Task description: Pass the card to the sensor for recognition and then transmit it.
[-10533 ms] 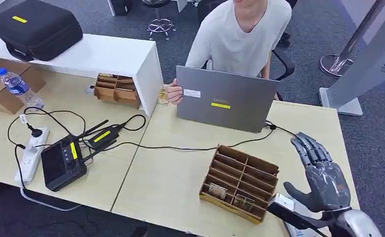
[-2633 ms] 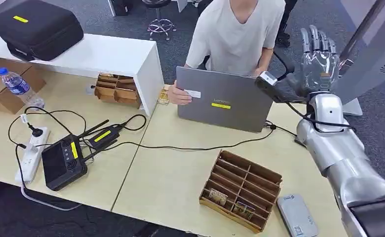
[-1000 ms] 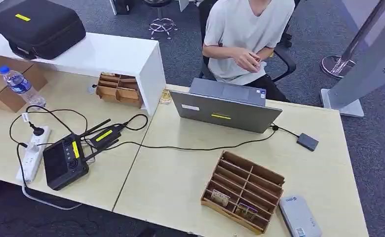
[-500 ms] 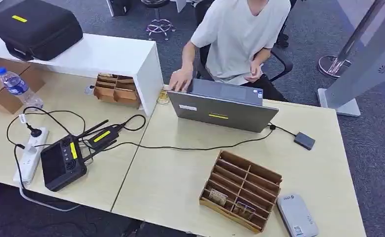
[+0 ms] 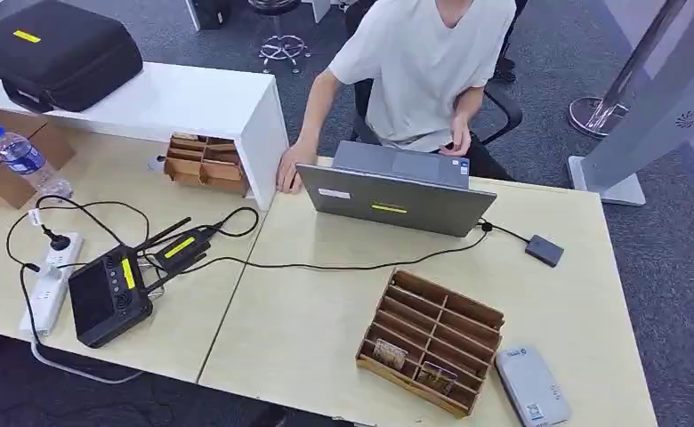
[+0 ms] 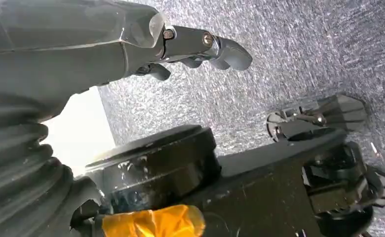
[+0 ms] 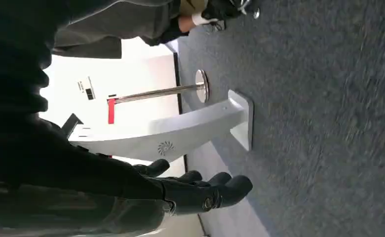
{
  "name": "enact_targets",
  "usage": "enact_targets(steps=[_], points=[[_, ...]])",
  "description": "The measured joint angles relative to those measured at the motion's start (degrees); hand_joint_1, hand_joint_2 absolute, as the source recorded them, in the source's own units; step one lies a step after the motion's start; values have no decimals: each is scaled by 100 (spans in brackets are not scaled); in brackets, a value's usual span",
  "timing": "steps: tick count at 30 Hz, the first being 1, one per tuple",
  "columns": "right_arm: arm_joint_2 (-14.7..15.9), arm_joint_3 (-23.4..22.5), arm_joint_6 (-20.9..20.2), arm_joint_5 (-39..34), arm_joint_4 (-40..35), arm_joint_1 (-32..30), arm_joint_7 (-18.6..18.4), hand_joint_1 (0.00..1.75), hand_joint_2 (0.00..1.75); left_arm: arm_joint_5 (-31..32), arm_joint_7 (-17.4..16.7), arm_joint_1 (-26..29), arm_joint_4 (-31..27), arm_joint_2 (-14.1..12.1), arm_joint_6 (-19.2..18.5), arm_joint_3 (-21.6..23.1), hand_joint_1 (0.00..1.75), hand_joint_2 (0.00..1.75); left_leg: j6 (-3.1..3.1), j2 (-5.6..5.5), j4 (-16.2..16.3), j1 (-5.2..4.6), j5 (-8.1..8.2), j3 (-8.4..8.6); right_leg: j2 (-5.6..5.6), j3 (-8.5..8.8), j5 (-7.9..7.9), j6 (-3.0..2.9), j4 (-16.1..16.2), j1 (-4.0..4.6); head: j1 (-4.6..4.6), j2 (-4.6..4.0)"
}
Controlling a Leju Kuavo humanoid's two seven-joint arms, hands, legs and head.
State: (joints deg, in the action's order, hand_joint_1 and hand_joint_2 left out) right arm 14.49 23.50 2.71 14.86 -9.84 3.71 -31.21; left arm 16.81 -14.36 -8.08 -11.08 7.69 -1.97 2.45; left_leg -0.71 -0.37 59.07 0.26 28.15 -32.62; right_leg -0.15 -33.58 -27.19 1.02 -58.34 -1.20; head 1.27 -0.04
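The person (image 5: 423, 62) is cut off at the top edge, and the laptop (image 5: 397, 200) lid hides its screen.

Grey laptop (image 5: 397, 191), black case (image 5: 54, 53), water bottle (image 5: 21, 158), power strip (image 5: 41, 285)

Looks like an office or a tech demo room. There's grey carpet (image 5: 664, 267) all over, pale wood desks (image 5: 326, 320) pushed together, and a person in a white t-shirt (image 5: 423, 62) on a swivel chair at a grey laptop (image 5: 397, 200). A power strip (image 5: 45, 280) with tangled black cables, a handheld controller (image 5: 108, 298), a black equipment case (image 5: 54, 53) on a white counter (image 5: 183, 98), and a white kiosk stand (image 5: 655, 107) fit that too.
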Motion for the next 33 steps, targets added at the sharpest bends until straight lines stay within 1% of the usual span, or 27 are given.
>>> enact_targets(steps=[3, 11, 13, 15, 16, 18, 22, 27, 33], points=[[-184, 33, -24, 0, 2, 2, 0, 0, 175, 9, -5, 0, 2, -9, 13, 42, 0, 175, 0, 0, 0, -1, 0, 0, 0, 1, 0, 0, 0, -3, -4, 0], [-488, 44, -125, -81, 5, 5, 11, 0, 175, 33, -44, -3, 4, -28, 28, 72, 0, 175, 0, 0, 2, -4, 0, -1, 0, 1, 1, 1, 2, -6, -4, 0], [-536, 50, -129, -52, 7, 7, 11, 0, 175, 33, -138, -7, 4, -31, 55, 72, 0, 175, 0, 0, 2, -5, 0, -2, 0, 2, 1, 1, 2, -6, -4, 0], [-584, 85, -125, -29, 9, 11, 6, 0, 175, 26, -380, -3, 4, -37, 177, 72, 0, 175, 0, 0, 2, -4, 0, -2, 0, 2, 1, 1, 2, -6, -2, 0], [-604, 92, -125, -20, 11, 14, 0, 0, 175, 20, -474, -3, 4, -44, 214, 72, 0, 175, 0, 0, 2, -4, 0, -3, 0, 2, 1, 1, 2, -6, -6, 0], [-643, 105, -125, 9, 11, 17, 0, 0, 175, 9, -527, 17, 4, -63, 236, 72, 0, 175, 0, -1, 2, -4, 0, -2, -2, 1, 1, 1, 2, -6, -4, 0], [-674, 129, -125, 13, 20, 23, 0, 0, 175, 9, -533, 20, 4, -83, 241, 72, 0, 175, 0, -1, 2, -4, 0, -3, -2, 2, 1, 1, 1, -6, -4, 0], [-687, 129, 42, -81, 33, 24, 122, 0, 175, -35, -481, 28, 4, -98, 227, 72, 0, 175, 0, -1, 2, -4, 0, -3, -2, 2, 1, 1, 2, -6, -4, 0], [-687, 129, 63, -81, 44, 31, 122, 0, 175, -37, -464, 30, 4, -111, 182, 72, 0, 175, 0, -1, 2, -5, 0, -4, -2, 2, 1, 1, 2, -6, -4, 0]])
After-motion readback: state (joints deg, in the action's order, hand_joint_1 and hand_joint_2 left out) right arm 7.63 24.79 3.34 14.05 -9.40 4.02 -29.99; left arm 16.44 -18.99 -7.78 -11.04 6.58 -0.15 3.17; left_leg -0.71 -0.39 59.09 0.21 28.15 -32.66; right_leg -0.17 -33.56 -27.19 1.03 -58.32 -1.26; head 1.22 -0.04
